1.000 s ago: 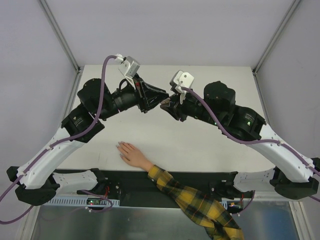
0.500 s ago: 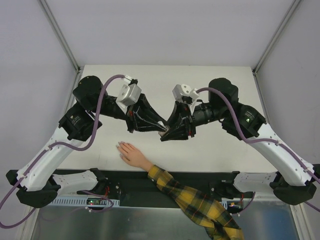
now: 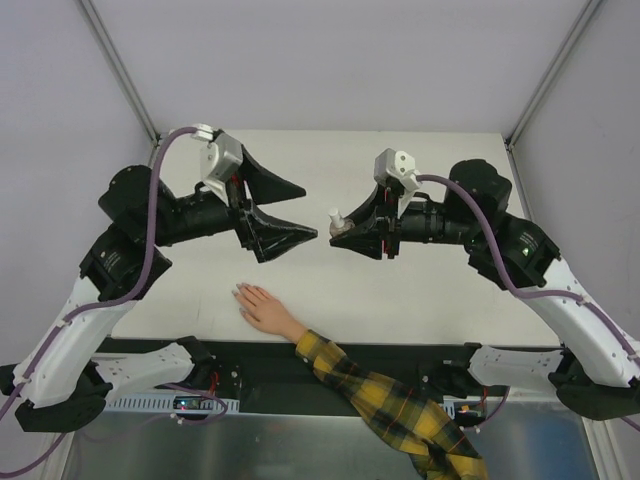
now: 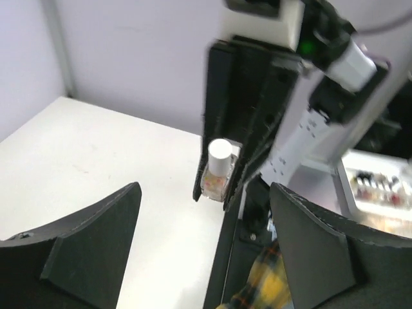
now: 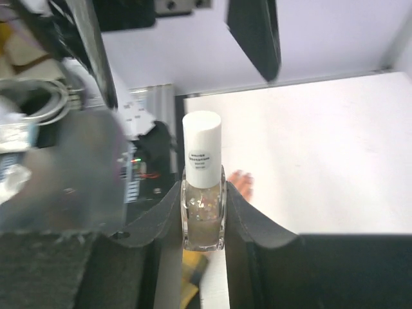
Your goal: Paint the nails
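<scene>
A small glitter nail polish bottle (image 5: 203, 209) with a white cap stands upright between the fingers of my right gripper (image 5: 203, 193), which is shut on its glass body. In the top view the bottle (image 3: 338, 221) hangs above the table's middle. My left gripper (image 3: 310, 212) faces it from the left, open and holding nothing, a short gap away. From the left wrist the bottle (image 4: 217, 172) shows straight ahead. The mannequin hand (image 3: 262, 308) lies flat at the near edge, its nails (image 3: 240, 293) pointing left and its plaid sleeve (image 3: 390, 405) trailing off the table.
The white table (image 3: 420, 290) is walled by pale panels at the back and sides. A black strip with electronics (image 3: 195, 400) runs along the near edge between the arm bases.
Half a second ago both grippers met over the table, the left one shut at the bottle. Now the left gripper has opened and drawn back left; the right has moved up and right with the bottle.
</scene>
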Controlling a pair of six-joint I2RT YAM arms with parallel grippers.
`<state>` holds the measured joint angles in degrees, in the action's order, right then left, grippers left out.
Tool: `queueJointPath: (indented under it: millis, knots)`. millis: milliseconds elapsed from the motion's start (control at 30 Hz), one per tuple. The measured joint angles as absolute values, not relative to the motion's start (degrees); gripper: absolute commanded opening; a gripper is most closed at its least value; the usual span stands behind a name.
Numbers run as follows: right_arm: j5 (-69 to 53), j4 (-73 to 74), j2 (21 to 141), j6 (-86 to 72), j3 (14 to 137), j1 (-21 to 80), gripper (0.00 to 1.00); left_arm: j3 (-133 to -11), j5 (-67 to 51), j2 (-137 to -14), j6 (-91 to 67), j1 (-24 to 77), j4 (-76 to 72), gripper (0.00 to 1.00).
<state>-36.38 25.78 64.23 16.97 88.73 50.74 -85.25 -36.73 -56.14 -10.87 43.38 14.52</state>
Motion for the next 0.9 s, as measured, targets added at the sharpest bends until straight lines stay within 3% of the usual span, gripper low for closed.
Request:
queueJointPath:
  millis: [200, 400, 600, 800, 900]
  knots:
    - [-13.87, 26.39, 63.86, 21.23, 88.92, 57.8, 0.0, -86.91, -22.46, -55.83, -19.11, 43.38, 14.44, 0.71]
    - [1.61, 26.0, 65.84, 23.24, 89.19, 61.25, 0.0, -87.77, -18.41, -60.18, -22.39, 43.4, 14.46, 0.66]
    - [7.57, 26.04, 67.11, 23.88, 89.89, 62.5, 0.0, -87.83, -17.15, -64.2, -23.35, 43.53, 15.29, 0.55]
    - [9.26, 26.0, 67.57, 24.27, 90.11, 62.89, 0.0, -87.96, -17.04, -64.47, -23.4, 43.94, 15.18, 0.31]
    - [9.67, 26.0, 67.96, 24.32, 90.15, 63.0, 0.0, -88.12, -17.89, -64.64, -23.33, 44.21, 14.87, 0.31]
